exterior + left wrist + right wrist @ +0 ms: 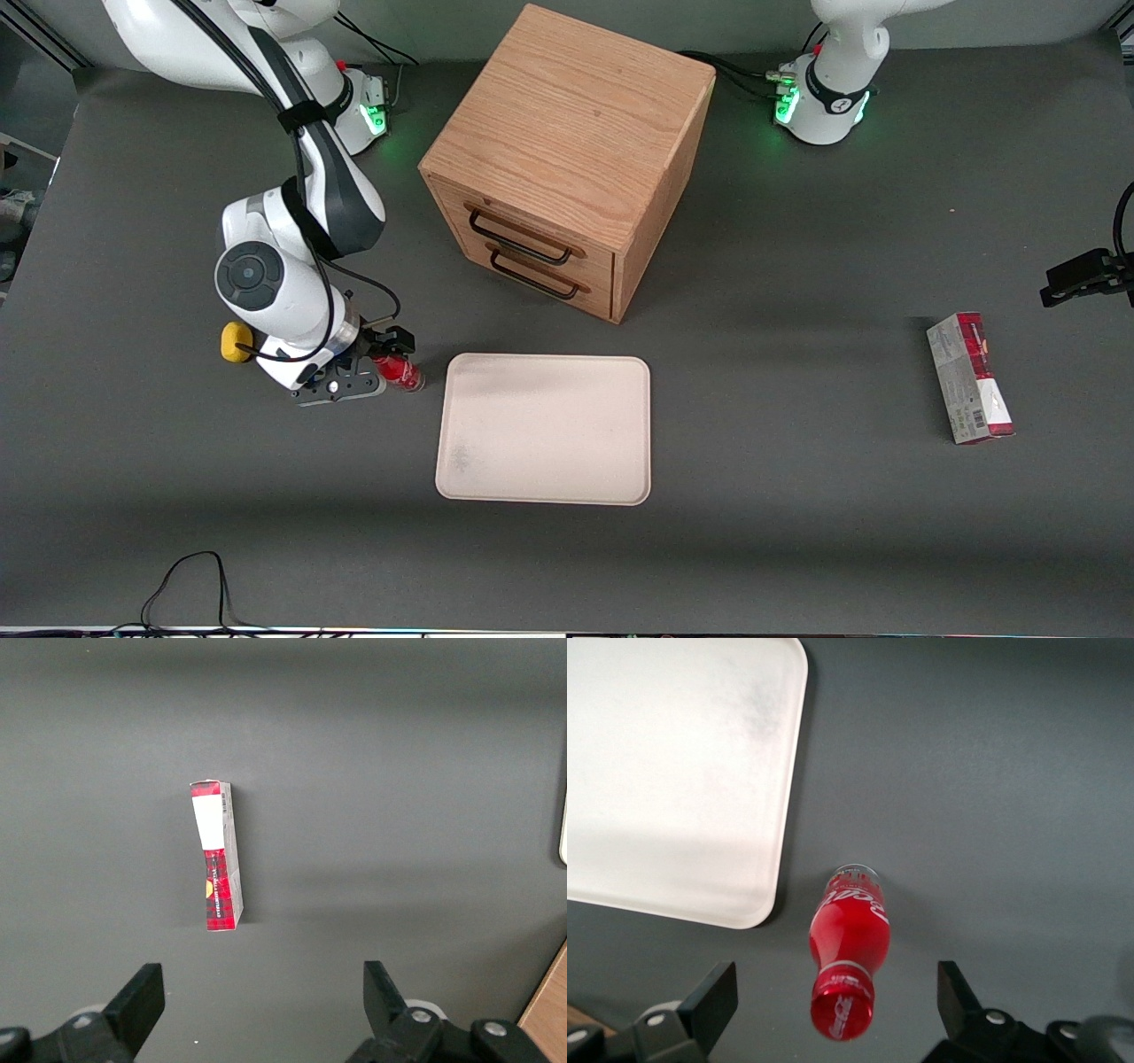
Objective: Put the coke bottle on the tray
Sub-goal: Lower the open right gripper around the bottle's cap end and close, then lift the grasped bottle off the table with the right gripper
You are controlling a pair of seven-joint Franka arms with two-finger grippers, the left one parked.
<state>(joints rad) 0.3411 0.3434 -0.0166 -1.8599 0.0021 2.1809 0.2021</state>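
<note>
Here the gripper [376, 361] hangs over the coke bottle [398, 370], fingers spread wide.

Nearest the front camera lies the tray [544, 429] on the table [177, 496]. The bottle stands upright just beside it, toward the working arm's end, between the fingers [713, 997] but untouched. Farther off stands the wooden drawer cabinet [567, 159].

Dark grey matte surface [797, 532], evenly lit, with soft shadow bands. Oak two-drawer cabinet [567, 159] standing on it, black handles. Black cable [190, 585] looped at the near edge.
</note>
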